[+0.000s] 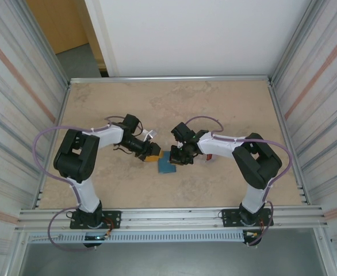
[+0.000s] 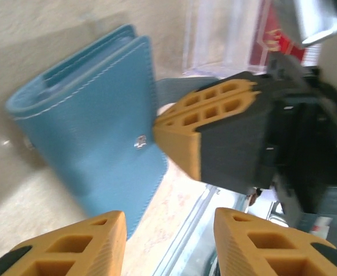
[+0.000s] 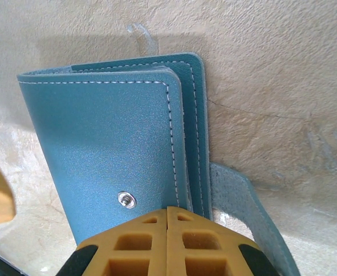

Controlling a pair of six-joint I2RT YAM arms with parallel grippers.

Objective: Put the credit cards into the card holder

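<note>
The card holder (image 2: 94,132) is a teal-blue wallet lying folded on the table (image 1: 167,163) between both grippers. Its snap stud (image 3: 126,199) is bare and its closing tab (image 3: 243,201) hangs loose to the side. My right gripper (image 3: 167,211) is shut, its joined fingertips (image 2: 206,112) resting on the wallet's cover near the stitched edge. My left gripper (image 2: 168,230) is open just beside the wallet's near corner, with bare table between its fingers. Red credit cards (image 2: 270,31) show behind a clear plastic case (image 2: 223,34) beyond the right gripper.
The table's metal edge (image 2: 194,241) shows beyond my left gripper's right finger. The beige table (image 1: 168,109) is walled by metal panels on the left, right and back, with free room toward the back. Both arms (image 1: 237,144) meet at the table's middle.
</note>
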